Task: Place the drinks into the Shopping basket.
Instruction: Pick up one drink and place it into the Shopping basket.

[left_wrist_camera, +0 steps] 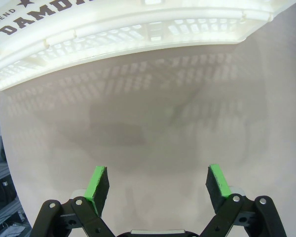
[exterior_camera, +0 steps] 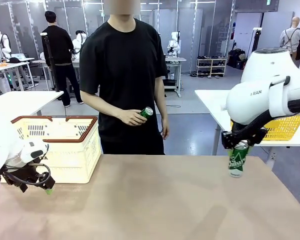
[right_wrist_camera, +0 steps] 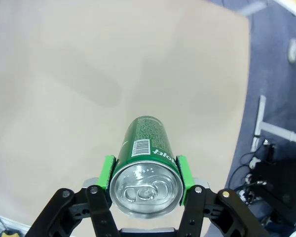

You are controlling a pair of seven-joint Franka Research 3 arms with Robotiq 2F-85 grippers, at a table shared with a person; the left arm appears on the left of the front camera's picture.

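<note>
A green drink can (exterior_camera: 237, 159) hangs upright just above the table's right side, gripped at its top by my right gripper (exterior_camera: 240, 142). The right wrist view looks down on that can (right_wrist_camera: 145, 163), its silver top between the green pads. Across the table a person's hand holds a second green can (exterior_camera: 146, 112) at waist height. The cream Shopping basket (exterior_camera: 65, 145) with a brown rim stands at the table's left. My left gripper (exterior_camera: 40, 182) hovers low in front of it. Its fingers (left_wrist_camera: 158, 185) stand open over bare tabletop, with the basket's printed front wall (left_wrist_camera: 118, 34) just beyond.
A yellow mesh basket (exterior_camera: 285, 127) sits on another table at the right. The table's right edge (right_wrist_camera: 241, 113) drops off close beside the held can. Bare tabletop (exterior_camera: 155, 200) stretches between the two arms.
</note>
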